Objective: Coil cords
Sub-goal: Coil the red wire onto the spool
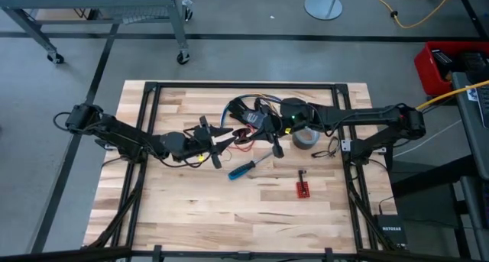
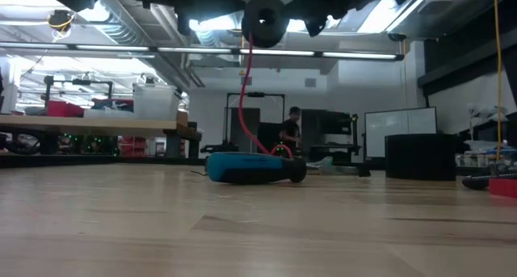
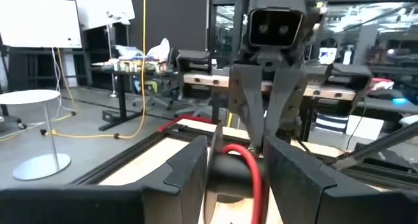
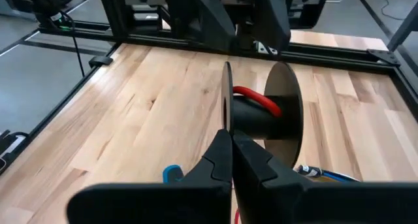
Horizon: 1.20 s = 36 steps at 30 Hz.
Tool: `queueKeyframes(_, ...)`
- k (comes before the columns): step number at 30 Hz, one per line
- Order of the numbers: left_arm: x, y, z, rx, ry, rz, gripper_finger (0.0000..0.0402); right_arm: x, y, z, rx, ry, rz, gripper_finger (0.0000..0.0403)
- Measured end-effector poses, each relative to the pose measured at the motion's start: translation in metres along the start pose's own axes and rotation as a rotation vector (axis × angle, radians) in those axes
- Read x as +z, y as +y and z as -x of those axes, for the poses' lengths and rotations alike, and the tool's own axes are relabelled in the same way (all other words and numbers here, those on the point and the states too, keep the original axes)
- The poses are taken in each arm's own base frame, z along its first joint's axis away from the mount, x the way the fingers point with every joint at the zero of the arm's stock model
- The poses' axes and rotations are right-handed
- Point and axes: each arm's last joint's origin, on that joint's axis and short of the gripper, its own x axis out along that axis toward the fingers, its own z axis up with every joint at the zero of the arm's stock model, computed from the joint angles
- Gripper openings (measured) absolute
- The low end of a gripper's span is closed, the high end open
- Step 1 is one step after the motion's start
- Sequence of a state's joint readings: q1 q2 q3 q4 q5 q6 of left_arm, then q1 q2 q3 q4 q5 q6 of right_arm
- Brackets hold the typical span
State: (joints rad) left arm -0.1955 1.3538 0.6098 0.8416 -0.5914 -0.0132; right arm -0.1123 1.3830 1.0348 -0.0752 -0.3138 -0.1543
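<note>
Red cord (image 4: pixel 258 98): wound partly round the dark hub of a black spool (image 4: pixel 284 113) held above mid-worktop (image 1: pixel 183 208), between the two tools. In the right wrist view the cord loops over the hub just beyond the right tool (image 4: pixel 232 149), whose fingers are pressed together with nothing visibly between them; the spool's near flange stands edge-on right at their tips. In the left wrist view the left tool (image 3: pixel 236 160) has its fingers partly open, one on each side of the spool, the cord (image 3: pixel 251 168) running down between them; contact with the spool cannot be told. Low view: spool (image 2: pixel 264 20) hangs high, cord (image 2: pixel 242 91) trailing down behind the blue-handled screwdriver (image 2: pixel 246 168) lying on the worktop. High view: grey tape roll (image 1: pixel 304 137) beside the right arm, small red part (image 1: pixel 302 189) nearer the front edge. A person (image 2: pixel 289 132) stands far back in the room.
</note>
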Motion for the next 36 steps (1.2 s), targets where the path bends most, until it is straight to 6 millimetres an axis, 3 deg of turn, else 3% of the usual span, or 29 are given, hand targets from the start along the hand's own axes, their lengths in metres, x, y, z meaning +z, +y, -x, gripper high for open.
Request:
queueKeyframes(15, -0.012, 0.001, 0.001, 0.009, 0.103, -0.013, 0.0138, 0.002, 0.002, 0.0, 0.068, -0.026, 0.006, 0.0)
queueKeyframes(27, -0.011, 0.0, 0.0, -0.063, 0.103, -0.027, 0.0014, 0.005, 0.002, 0.0, 0.087, -0.058, 0.017, 0.0)
queueKeyframes(36, -0.01, 0.0, 0.0, -0.058, 0.097, -0.02, 0.0002, 0.008, 0.002, 0.0, 0.077, -0.085, 0.027, 0.0022)
